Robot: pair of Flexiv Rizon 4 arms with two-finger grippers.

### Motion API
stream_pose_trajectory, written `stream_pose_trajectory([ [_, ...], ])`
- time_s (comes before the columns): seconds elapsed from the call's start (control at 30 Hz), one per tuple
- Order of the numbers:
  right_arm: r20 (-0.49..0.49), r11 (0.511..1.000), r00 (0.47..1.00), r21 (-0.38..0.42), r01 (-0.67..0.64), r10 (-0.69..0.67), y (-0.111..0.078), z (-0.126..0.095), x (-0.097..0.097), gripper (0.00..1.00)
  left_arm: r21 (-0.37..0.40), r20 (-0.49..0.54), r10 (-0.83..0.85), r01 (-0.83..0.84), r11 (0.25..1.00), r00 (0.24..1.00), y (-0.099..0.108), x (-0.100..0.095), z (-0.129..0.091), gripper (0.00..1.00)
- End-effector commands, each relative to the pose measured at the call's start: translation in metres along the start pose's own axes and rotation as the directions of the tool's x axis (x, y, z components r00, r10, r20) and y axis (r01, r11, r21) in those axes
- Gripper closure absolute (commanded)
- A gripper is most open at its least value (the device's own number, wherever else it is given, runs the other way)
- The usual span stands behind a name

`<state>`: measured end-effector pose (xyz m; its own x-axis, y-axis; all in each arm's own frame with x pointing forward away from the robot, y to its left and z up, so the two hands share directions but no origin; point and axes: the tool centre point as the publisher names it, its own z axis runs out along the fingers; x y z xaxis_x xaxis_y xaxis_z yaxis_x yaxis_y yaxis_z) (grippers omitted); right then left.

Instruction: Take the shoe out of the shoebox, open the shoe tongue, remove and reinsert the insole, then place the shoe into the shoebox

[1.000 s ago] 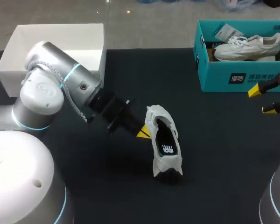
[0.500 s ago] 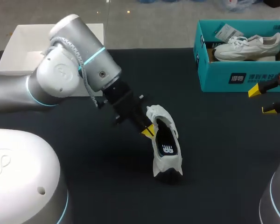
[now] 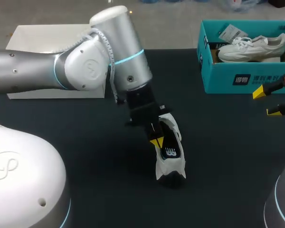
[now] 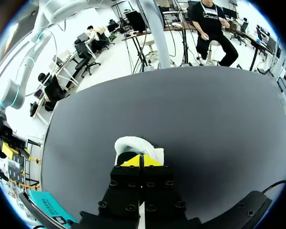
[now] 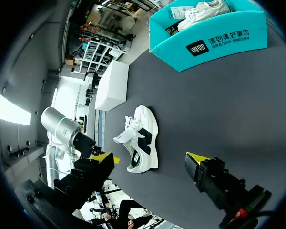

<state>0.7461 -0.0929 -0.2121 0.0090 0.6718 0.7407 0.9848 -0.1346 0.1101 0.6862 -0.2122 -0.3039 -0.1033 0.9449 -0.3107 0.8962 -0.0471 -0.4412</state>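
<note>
Dark table [image 3: 228, 156], white shoe [image 3: 168, 167] half hidden under left fingers [image 3: 156, 142], closed, perhaps on its insole [image 3: 170, 147], right fingers [image 3: 259, 92] wide apart

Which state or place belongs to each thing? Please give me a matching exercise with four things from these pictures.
Things:
1. loose shoe
2. teal shoebox
3. white box
4. right gripper

Places or states:
A. far left, behind the left arm
B. far right, holds a second shoe
C. open, near the right edge of the table
D. middle of the table, with the left gripper at its opening

Pairs: 1-D, 2-B, 3-A, 4-C
</note>
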Motion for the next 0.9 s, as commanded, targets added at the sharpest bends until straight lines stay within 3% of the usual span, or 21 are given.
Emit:
stream_pose_trajectory([
  [0.03,0.003,1.0,1.0,-0.002,-0.001,0.001,-0.001,0.0,0.0,0.0,-0.007,-0.196,-0.043,0.043,0.999,0.98,0.012,-0.011,0.007,1.0],
  [0.27,0.003,1.0,1.0,-0.002,-0.001,0.001,-0.001,0.0,0.0,0.0,-0.01,-0.198,-0.079,0.079,0.997,0.977,0.016,-0.02,0.024,1.0],
  [0.57,0.003,1.0,1.0,-0.002,-0.001,0.001,-0.001,0.0,0.0,0.0,-0.049,-0.275,-0.114,0.105,0.993,0.955,0.018,-0.012,0.044,1.0],
  [0.9,0.003,1.0,1.0,-0.002,-0.001,0.001,-0.001,0.0,0.0,0.0,-0.043,-0.295,-0.159,0.153,0.987,0.942,0.025,-0.009,0.078,1.0],
])
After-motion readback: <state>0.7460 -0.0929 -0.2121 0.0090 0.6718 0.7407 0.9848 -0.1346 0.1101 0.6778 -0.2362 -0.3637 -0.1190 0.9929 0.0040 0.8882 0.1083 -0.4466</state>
